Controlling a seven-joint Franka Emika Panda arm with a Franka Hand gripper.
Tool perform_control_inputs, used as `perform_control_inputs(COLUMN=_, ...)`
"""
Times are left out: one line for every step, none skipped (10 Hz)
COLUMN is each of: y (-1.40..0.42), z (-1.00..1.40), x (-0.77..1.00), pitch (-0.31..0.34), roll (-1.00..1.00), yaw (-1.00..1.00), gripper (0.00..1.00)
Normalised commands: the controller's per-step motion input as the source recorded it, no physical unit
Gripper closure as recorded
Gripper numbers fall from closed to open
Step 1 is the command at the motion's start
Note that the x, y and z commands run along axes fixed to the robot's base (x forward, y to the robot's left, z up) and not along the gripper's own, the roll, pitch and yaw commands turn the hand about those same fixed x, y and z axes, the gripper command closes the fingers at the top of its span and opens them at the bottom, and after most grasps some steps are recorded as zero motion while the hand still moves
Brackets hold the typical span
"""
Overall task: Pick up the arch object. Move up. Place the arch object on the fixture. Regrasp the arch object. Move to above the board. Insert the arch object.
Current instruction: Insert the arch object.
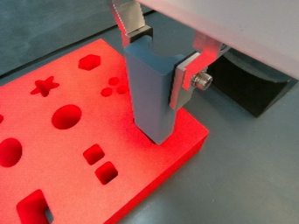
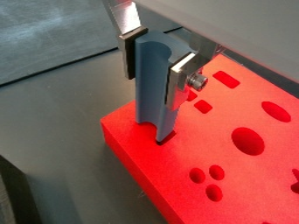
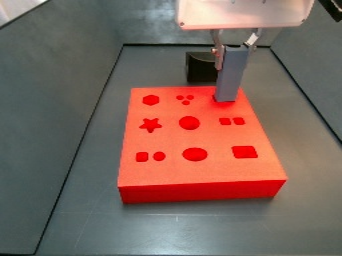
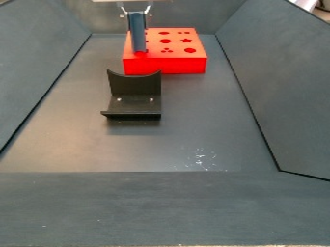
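Pincer [image 1: 156,52] in a wrist view pinches the arch block [image 1: 152,92] upright between its silver plates, the block's lower end touching or just entering the red board [image 1: 70,131] near its edge. The dark fixture [image 1: 251,87] shows behind, empty.

In a wrist view from the opposite side, the pincer [image 2: 155,54] clamps the block [image 2: 158,83] high up, and its foot meets the board [image 2: 222,166] close to the corner; I cannot tell how deep it sits.

In a side view, the block [image 3: 229,75] hangs under the pincer [image 3: 233,46] at the board's [image 3: 201,180] upper right, the fixture [image 3: 201,66] just behind.

In a side view from farther off, the fixture [image 4: 133,95] sits mid-frame on the table and the block [image 4: 135,43] stands at the board's [image 4: 180,60] left end, upper centre.

Insertion seems to be the step: keep the block vertical, line it up squarely with the hole, press down slowly, and release only once seated.
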Motion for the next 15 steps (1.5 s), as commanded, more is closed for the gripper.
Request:
perform_control_inputs(y=0.02, z=0.00, x=0.00, pitch=0.000, roll=0.00, yaw=0.00, gripper=1.00)
perform_control_inputs(y=0.00, z=0.00, x=0.00, pitch=0.000, roll=0.00, yaw=-0.01, gripper=1.00)
perform_control_inputs(y=0.00, z=-0.08, x=0.00, pitch=0.000, roll=0.00, yaw=-0.05, gripper=1.00)
perform_control_inputs(y=-0.08, z=-0.18, x=0.03, pitch=0.000, roll=0.03, yaw=-0.18, gripper=1.00)
perform_control_inputs(y=0.00, z=0.00, x=0.00, pitch=0.000, roll=0.00, yaw=-0.13, gripper=1.00)
perform_control_inputs(y=0.00, z=0.00, x=0.03, pitch=0.000, roll=0.00, yaw=0.00, gripper=1.00)
perform_control_inputs(y=0.00, z=0.00, x=0.13, pitch=0.000, roll=0.00, yaw=-0.10, gripper=1.00)
perform_control_inputs(y=0.00, z=-0.02, x=0.13, pitch=0.000, roll=0.01, yaw=-0.33, gripper=1.00)
perform_control_inputs(y=0.00, z=0.00, x=0.15, pitch=0.000, roll=0.00, yaw=-0.28, gripper=1.00)
perform_control_inputs(y=0.03, z=0.00, x=0.00, pitch=0.000, roll=0.00, yaw=0.00, gripper=1.00)
perform_control_inputs(y=0.08, z=-0.04, x=-0.22, pitch=-0.009, roll=0.00, yaw=0.02, gripper=1.00)
perform_control_inputs(y=0.01, z=-0.04, x=-0.21, pitch=-0.020, roll=0.00, yaw=0.02, gripper=1.00)
perform_control_inputs(y=-0.02, z=-0.06, x=0.01, pitch=0.000, roll=0.00, yaw=0.00, gripper=1.00)
perform_control_inputs(y=-0.08, z=-0.25, x=0.15, pitch=-0.020, roll=0.00, yaw=0.00, gripper=1.00)
perform_control_inputs(y=0.00, z=-0.06, x=0.04, pitch=0.000, roll=0.00, yaw=0.00, gripper=1.00)
